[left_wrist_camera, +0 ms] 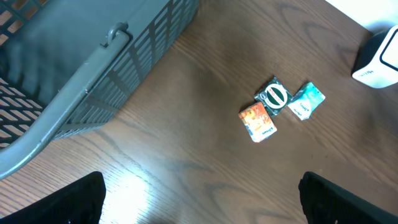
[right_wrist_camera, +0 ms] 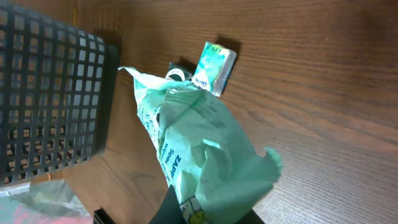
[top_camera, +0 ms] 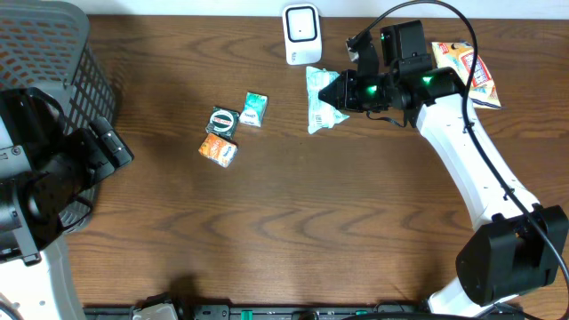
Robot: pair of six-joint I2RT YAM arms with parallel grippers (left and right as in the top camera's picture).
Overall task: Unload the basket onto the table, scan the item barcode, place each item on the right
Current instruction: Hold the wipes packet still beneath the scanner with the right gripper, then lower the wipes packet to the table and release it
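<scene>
Just below the scanner [top_camera: 301, 34], presenting the mint-green packet [top_camera: 318, 107].
Right gripper [top_camera: 340, 92] clamps it; left gripper [left_wrist_camera: 202, 202] idles, fingers apart. Next, I reckon, move it right, away from the scanner, and let go.

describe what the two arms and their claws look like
Both have white tubular links and black joint housings. The right arm has a black cable looping over it and green lights glowing behind the black right claw. The left arm's bulky wrist and left claw are black too.

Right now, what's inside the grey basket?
Only bare mesh shows inside the basket; no items are visible. The left arm covers its near end in the overhead view.
</scene>
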